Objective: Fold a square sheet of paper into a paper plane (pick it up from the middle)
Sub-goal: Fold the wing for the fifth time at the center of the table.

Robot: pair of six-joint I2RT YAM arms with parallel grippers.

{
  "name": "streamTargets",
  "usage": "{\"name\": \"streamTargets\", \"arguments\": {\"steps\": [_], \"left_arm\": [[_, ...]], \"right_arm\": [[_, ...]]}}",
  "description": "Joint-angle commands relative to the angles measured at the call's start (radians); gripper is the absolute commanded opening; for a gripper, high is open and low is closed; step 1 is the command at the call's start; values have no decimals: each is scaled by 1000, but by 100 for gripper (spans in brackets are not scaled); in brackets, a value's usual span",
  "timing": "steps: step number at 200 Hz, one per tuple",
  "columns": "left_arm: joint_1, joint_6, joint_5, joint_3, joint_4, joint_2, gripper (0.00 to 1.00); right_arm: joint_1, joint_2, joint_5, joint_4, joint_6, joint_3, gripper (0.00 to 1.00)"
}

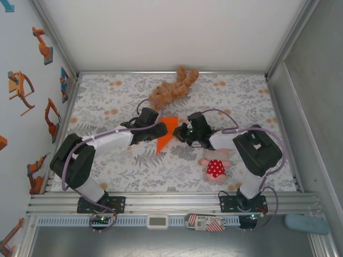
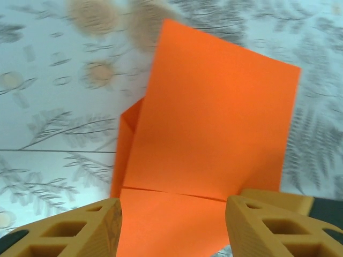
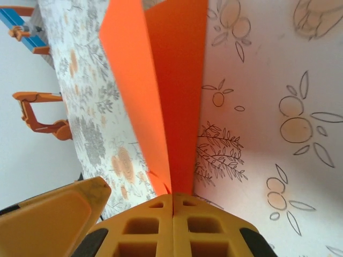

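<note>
Jaws of the right gripper (image 1: 180,133) look closed on the right edge of the orange paper (image 1: 167,133) from above, while the left gripper (image 1: 159,130) sits against its left edge; how those jaws stand I cannot tell here. The paper is mid-way across the flowered surface (image 1: 107,99), between the brown plush bear (image 1: 174,88) and the pink doll (image 1: 215,167). It is folded to a narrow wedge: broad end toward the far side, tip pointing at the near edge and slightly left, long axis near-to-far.

From the left wrist, the left gripper (image 2: 171,227) has its jaws well apart, gripping nothing, with the paper (image 2: 214,123) running out between them; a flap is turned in along its left side.

From the right wrist, the right gripper (image 3: 172,206) is clamped on the paper (image 3: 161,80), whose two layers open in a V away from the jaws. I'd judge the early folds done, the wings and final sharpening left.
</note>
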Motion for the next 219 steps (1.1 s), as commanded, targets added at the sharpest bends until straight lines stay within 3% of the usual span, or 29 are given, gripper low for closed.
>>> {"name": "streamTargets", "arguments": {"steps": [1,24,71,102,170,219], "left_arm": [[-51,150,-28,-38,96,-24,57],[-107,270,-85,-61,148,-30,61],[-167,460,-48,-144,367,-20,62],[-230,630,-152,-139,420,32,62],[-269,813,-134,-134,555,146,52],[-268,886,-107,-100,542,198,47]], "right_arm": [[-39,-71,42,-80,-11,-25,0],[-71,-110,31,-113,18,-45,0],[-127,-173,25,-238,40,-42,0],[-149,-185,-7,-267,61,-29,0],[-174,-174,-51,-339,62,9,0],[-174,-139,-79,-393,52,44,0]]}}
